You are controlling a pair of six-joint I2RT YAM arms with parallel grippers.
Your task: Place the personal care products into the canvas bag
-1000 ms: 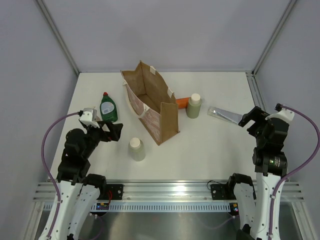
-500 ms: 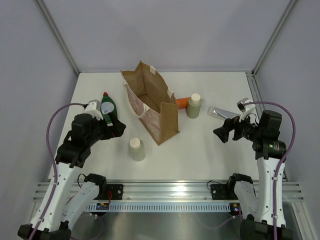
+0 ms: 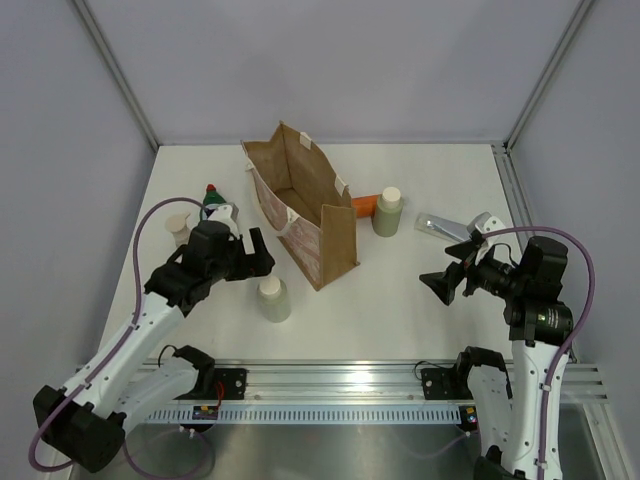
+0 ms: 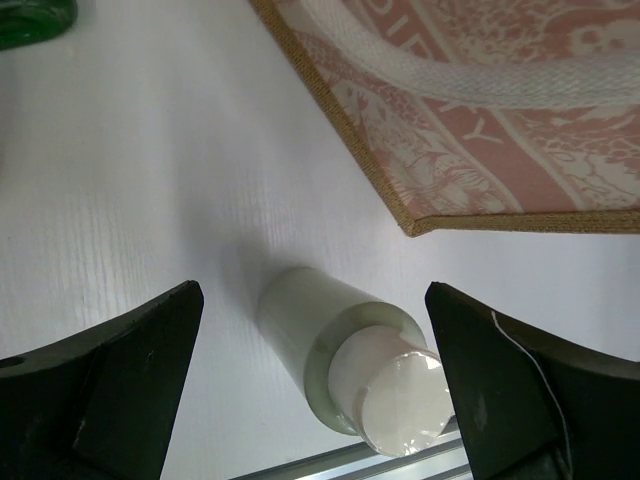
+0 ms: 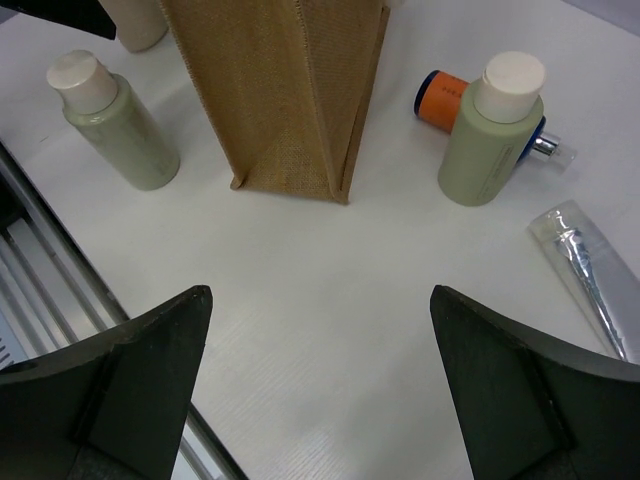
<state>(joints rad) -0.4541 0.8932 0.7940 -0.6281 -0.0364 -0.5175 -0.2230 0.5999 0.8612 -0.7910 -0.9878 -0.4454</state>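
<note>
Seen open, empty: left gripper (image 3: 250, 258) and right gripper (image 3: 440, 283). Upright near bottle (image 4: 320, 345) judged light, rigid, slippery; to be gripped mid-body.

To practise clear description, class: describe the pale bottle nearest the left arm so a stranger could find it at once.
Find the tan canvas bag standing open in the centre. Just left of its near corner, a pale beige-green bottle with a cream cap stands upright alone. Its twin stands right of the bag beside an orange bottle; this one has no orange neighbour.
</note>
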